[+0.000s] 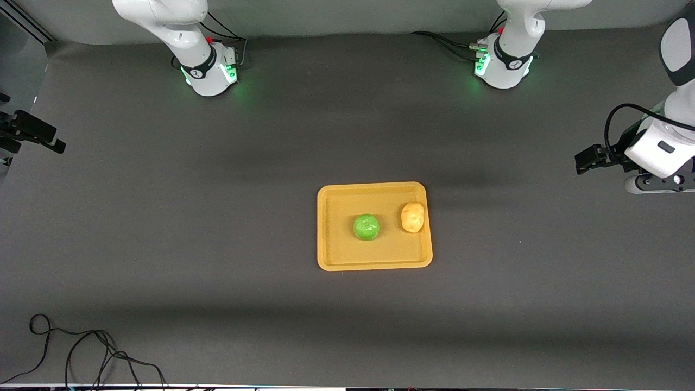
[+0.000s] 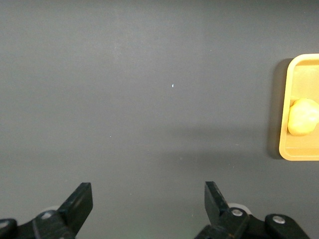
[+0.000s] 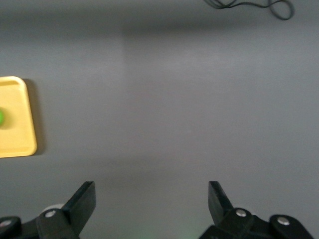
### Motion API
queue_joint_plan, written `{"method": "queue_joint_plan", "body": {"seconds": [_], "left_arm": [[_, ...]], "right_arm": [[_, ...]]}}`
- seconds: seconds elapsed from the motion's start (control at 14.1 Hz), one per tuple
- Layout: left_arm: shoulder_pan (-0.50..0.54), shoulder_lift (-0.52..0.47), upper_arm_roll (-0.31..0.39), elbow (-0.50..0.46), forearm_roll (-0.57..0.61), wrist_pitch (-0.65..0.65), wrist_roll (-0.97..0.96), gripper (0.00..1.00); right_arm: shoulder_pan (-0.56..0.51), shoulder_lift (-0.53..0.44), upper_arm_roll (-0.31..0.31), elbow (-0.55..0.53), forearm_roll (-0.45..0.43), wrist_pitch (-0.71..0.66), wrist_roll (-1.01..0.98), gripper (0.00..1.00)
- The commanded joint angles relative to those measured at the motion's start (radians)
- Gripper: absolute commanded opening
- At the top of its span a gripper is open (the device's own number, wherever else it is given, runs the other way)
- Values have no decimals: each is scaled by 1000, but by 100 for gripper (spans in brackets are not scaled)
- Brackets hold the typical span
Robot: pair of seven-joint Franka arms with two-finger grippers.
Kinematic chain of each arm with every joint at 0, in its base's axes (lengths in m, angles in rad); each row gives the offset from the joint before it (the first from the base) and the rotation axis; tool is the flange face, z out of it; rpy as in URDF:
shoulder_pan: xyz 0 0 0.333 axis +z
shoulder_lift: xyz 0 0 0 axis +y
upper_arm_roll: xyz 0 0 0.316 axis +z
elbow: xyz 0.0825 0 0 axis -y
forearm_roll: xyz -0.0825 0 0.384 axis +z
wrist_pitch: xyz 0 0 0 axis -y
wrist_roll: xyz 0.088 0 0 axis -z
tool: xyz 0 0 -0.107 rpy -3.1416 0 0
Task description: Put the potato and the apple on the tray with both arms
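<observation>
The orange-yellow tray (image 1: 336,255) lies at the middle of the table. The green apple (image 1: 366,226) sits near the tray's middle. The yellow-tan potato (image 1: 412,217) sits on the tray by its rim at the left arm's end. My left gripper (image 2: 148,191) is open and empty over bare table at the left arm's end; its hand (image 1: 657,149) shows at the front view's edge. Its view shows the potato (image 2: 302,117) and the tray (image 2: 299,152). My right gripper (image 3: 151,190) is open and empty over bare table at the right arm's end, with the tray (image 3: 17,124) and a sliver of the apple (image 3: 1,118) in view.
A dark grey cloth (image 1: 217,217) covers the table. A loose black cable (image 1: 81,347) lies near the front camera's edge at the right arm's end, and shows in the right wrist view (image 3: 249,6). The two green-lit bases (image 1: 212,73) stand along the table's edge farthest from the front camera.
</observation>
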Motion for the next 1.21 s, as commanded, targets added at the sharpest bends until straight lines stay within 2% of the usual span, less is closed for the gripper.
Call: {"method": "queue_joint_plan", "body": {"seconds": [0.0, 0.43, 0.85, 1.14], "left_arm": [[0, -36, -1, -28, -10, -12, 14, 100], [4, -29, -1, -30, -10, -3, 14, 100], [3, -26, -1, -28, -10, 0, 14, 100], [9, -29, 4, -17, -10, 14, 12, 100]], "right_arm": [[-15, -18, 62, -67, -70, 13, -10, 100], [-4, -13, 62, -92, 17, 16, 24, 100], [0, -33, 65, -145, 25, 110, 39, 100], [0, -41, 65, -159, 25, 113, 41, 100]]}}
